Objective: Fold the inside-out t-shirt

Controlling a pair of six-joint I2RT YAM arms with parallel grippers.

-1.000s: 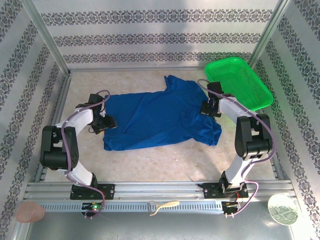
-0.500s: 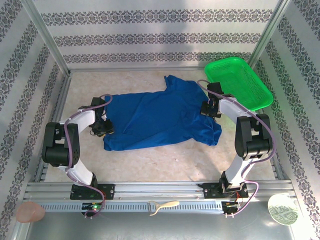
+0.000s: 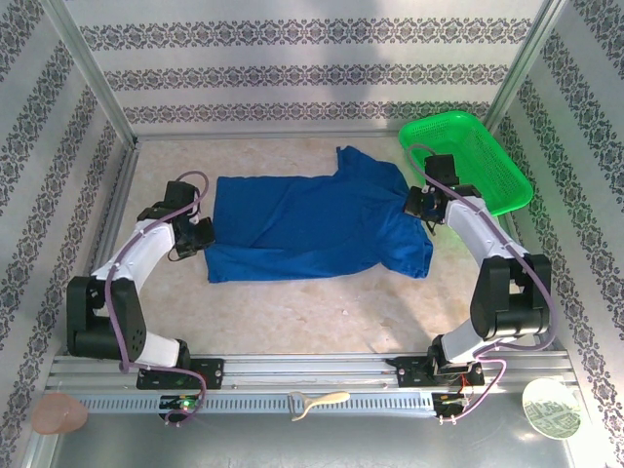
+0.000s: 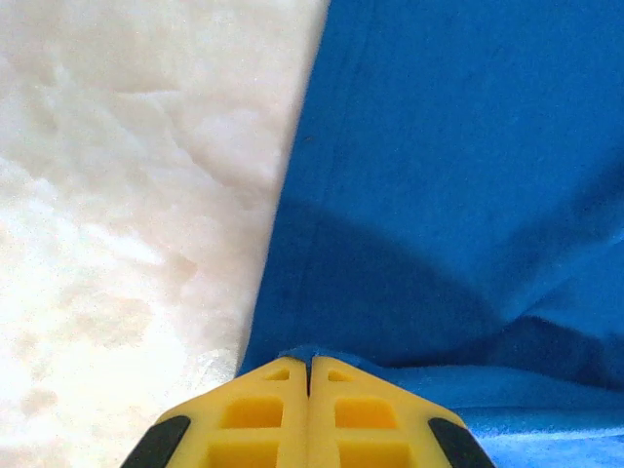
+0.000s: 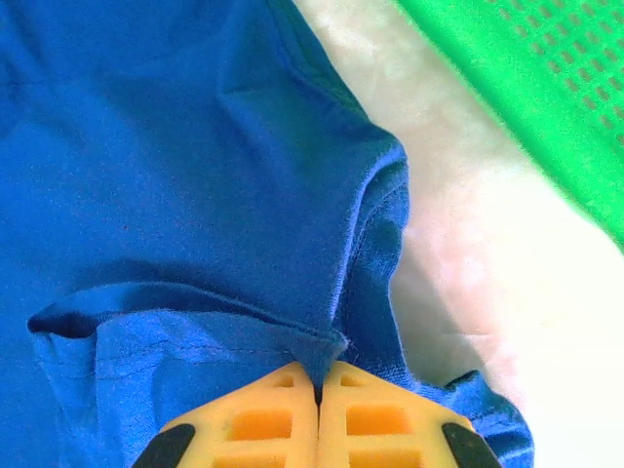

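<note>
Newly closed left tool (image 4: 310, 363) pinches the royal-blue cotton t-shirt (image 3: 312, 224) at nine o'clock, right tool (image 5: 320, 375) at three (stretched, fold-ready).

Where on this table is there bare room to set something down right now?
Bare table lies between the t-shirt and the near edge, and behind it toward the back wall. The right side is crowded: green mesh basket and right end effector.

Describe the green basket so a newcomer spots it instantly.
Start at the pale table and go to its far right corner. There the basket sits beside the blue t-shirt. It alone is bright green plastic mesh.
</note>
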